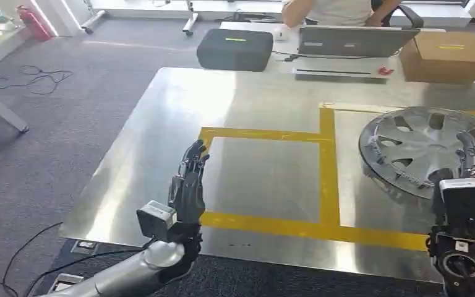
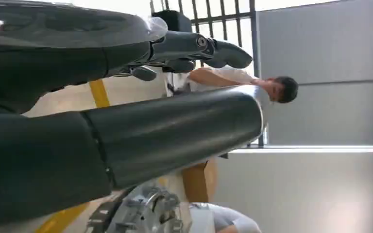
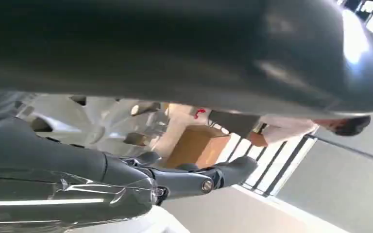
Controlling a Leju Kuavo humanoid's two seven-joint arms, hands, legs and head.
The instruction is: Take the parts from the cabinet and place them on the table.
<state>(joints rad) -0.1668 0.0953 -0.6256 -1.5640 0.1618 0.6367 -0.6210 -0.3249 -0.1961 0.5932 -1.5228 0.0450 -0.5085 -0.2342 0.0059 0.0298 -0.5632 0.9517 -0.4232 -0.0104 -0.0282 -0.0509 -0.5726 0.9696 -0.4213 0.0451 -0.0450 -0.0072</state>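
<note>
Hubcap (image 1: 430, 148) lies flat on the steel worktop (image 1: 161, 154), inside the right-hand box of the yellow tape outline (image 1: 328, 161) — so one part, by the look of it, is already delivered. It sits just beyond the right hand (image 1: 470, 161), whose fingers reach over the near rim; whether they are touching the rim or clear of it I cannot tell, and the right wrist view, though it shows the silver spokes close by, does not settle whether that hand is apart or closed on the part. Left hand (image 1: 188, 185) is raised over the near edge of the worktop, fingers straight and apart, holding nothing; the taped square just ahead of it has no part in it. My judgement: the placing is at or near its end for this part — letting go and drawing back remain, then any further parts from the cabinet.
</note>
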